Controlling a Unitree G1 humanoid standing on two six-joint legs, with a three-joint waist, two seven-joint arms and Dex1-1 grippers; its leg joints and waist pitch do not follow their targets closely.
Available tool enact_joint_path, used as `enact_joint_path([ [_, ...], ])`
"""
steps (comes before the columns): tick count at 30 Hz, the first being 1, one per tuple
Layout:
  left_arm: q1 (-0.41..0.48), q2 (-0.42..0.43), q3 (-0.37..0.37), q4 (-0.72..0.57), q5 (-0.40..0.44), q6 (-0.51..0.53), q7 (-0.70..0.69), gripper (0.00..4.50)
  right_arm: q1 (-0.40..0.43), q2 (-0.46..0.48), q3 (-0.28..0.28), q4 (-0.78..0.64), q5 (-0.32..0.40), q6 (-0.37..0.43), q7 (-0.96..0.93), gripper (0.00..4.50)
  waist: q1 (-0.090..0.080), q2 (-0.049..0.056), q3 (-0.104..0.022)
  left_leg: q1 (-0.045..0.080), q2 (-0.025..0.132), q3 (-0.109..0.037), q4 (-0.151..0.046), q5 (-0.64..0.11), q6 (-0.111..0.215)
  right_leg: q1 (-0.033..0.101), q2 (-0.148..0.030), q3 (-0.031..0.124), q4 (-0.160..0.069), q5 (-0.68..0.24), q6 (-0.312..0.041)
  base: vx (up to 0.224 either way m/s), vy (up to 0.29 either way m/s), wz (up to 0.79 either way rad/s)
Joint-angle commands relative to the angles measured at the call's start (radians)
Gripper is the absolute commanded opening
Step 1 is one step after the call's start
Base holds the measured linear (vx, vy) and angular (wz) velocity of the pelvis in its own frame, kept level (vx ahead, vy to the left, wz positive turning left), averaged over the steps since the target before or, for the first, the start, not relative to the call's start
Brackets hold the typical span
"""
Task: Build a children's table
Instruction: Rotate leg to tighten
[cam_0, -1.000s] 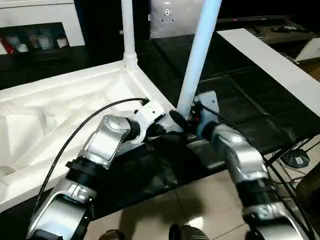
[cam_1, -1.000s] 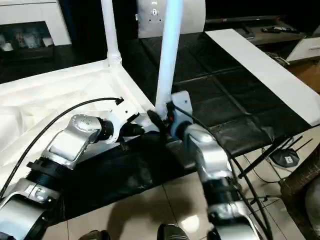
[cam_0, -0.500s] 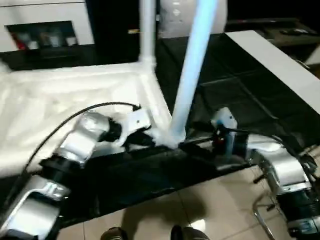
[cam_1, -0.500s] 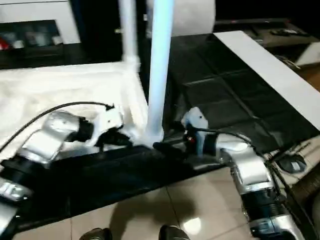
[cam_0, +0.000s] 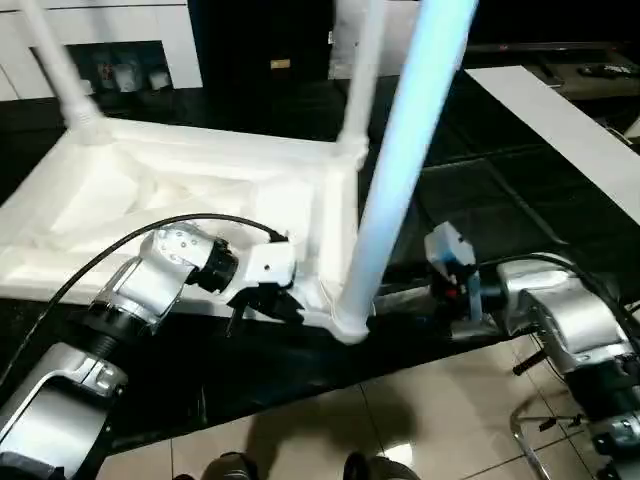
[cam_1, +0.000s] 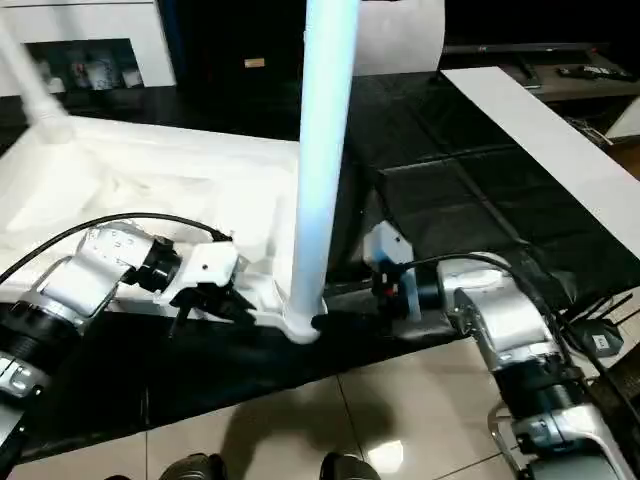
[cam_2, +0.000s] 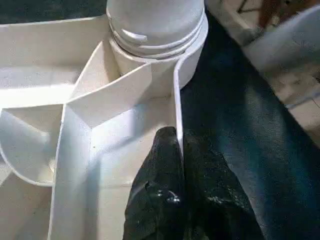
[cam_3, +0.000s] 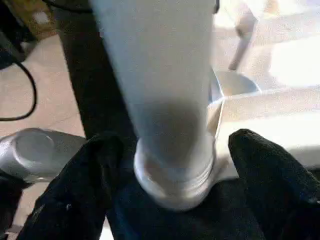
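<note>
Head views: the children's table (cam_0: 200, 190) lies upside down on a black mat (cam_0: 480, 220), ribbed underside up. Three legs stand up from its corners: the near leg (cam_0: 400, 170) at the corner closest to me, another (cam_0: 362, 70) at the corner behind it, a third (cam_0: 60, 70) at the far left corner. My left end effector (cam_0: 262, 303) sits at the near rim of the top, just left of the near leg's base. My right end effector (cam_1: 335, 315) reaches in from the right toward that same base. A flat white board (cam_0: 560, 130) lies on the mat, well apart to the right. Tiled floor (cam_0: 400, 420) below.

Left wrist view: my left end effector (cam_2: 179, 150) is closed, its two black fingers (cam_2: 160, 190) pinching the thin upright rim wall of the top between them, near the leg's socket (cam_2: 155, 30).

Right wrist view: my right end effector (cam_3: 172, 175) is spread wide, one finger (cam_3: 75, 190) on each side of the near leg's base (cam_3: 172, 175). I cannot tell whether the fingers touch the leg.
</note>
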Motion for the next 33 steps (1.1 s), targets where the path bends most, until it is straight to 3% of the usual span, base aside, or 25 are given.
enact_joint_path([
  [1, -0.012, -0.012, -0.053, -0.012, 0.013, -0.030, -0.052, 0.00, -0.018, -0.003, 0.010, 0.003, 0.000, -0.013, 0.012, 3.45, -0.006, 0.009, -0.081, 0.026, 0.051, -0.009, -0.067, -0.193, 0.056, 0.058, -0.058, 0.041, -0.061, -0.233, -0.243, 0.000, 0.000, 0.00],
  [3, -0.016, -0.015, -0.056, -0.008, 0.012, -0.039, -0.060, 0.00, -0.028, 0.002, 0.015, 0.014, 0.003, -0.012, 0.023, 3.21, -0.004, 0.004, -0.082, 0.027, 0.051, -0.008, -0.067, -0.191, 0.057, 0.059, -0.058, 0.041, -0.060, -0.230, -0.244, 0.000, 0.000, 0.00],
  [14, -0.031, -0.023, -0.060, 0.024, 0.020, -0.071, -0.072, 0.00, -0.035, 0.024, 0.045, 0.018, 0.021, 0.006, 0.078, 2.30, 0.005, 0.005, -0.082, 0.025, 0.051, -0.007, -0.066, -0.180, 0.059, 0.059, -0.059, 0.041, -0.058, -0.227, -0.240, 0.000, 0.000, 0.00],
  [23, -0.024, -0.022, -0.049, 0.031, 0.013, -0.066, -0.072, 0.00, -0.017, 0.021, 0.050, -0.013, 0.036, 0.046, 0.094, 2.01, 0.006, 0.006, -0.083, 0.025, 0.050, -0.007, -0.066, -0.174, 0.057, 0.060, -0.059, 0.041, -0.058, -0.234, -0.235, 0.000, 0.000, 0.00],
  [26, -0.004, -0.033, -0.008, -0.005, -0.009, 0.051, -0.009, 0.00, 0.016, 0.048, 0.034, -0.083, 0.076, 0.146, 0.032, 1.99, 0.008, 0.009, -0.084, 0.026, 0.052, -0.007, -0.067, -0.165, 0.054, 0.061, -0.058, 0.041, -0.055, -0.216, -0.243, 0.000, 0.000, 0.00],
  [29, 0.008, -0.050, 0.027, -0.025, -0.015, 0.137, 0.066, 0.00, 0.033, 0.083, 0.022, -0.112, 0.069, 0.199, -0.066, 1.99, 0.005, 0.008, -0.082, 0.026, 0.050, -0.008, -0.068, -0.185, 0.040, 0.059, -0.060, 0.042, -0.060, -0.254, -0.233, 0.000, 0.000, 0.00],
  [30, 0.010, -0.057, 0.037, -0.035, -0.011, 0.174, 0.098, 0.00, 0.038, 0.099, 0.021, -0.113, 0.050, 0.203, -0.111, 1.99, -0.001, 0.006, -0.076, 0.026, 0.046, -0.010, -0.071, -0.235, 0.020, 0.056, -0.061, 0.042, -0.072, -0.361, -0.203, 0.000, 0.000, 0.00],
  [32, 0.018, -0.076, 0.063, -0.060, -0.018, 0.238, 0.155, 0.00, 0.042, 0.137, 0.015, -0.105, 0.011, 0.209, -0.208, 1.99, -0.005, 0.007, -0.075, 0.028, 0.046, -0.013, -0.071, -0.262, 0.000, 0.052, -0.062, 0.042, -0.076, -0.429, -0.182, 0.000, 0.000, 0.00],
  [33, 0.021, -0.109, 0.098, -0.087, -0.030, 0.315, 0.226, 0.00, 0.038, 0.194, -0.004, -0.087, -0.018, 0.235, -0.326, 1.99, -0.014, 0.006, -0.073, 0.027, 0.041, -0.018, -0.072, -0.287, -0.014, 0.051, -0.062, 0.038, -0.086, -0.512, -0.150, 0.000, 0.000, 0.00],
])
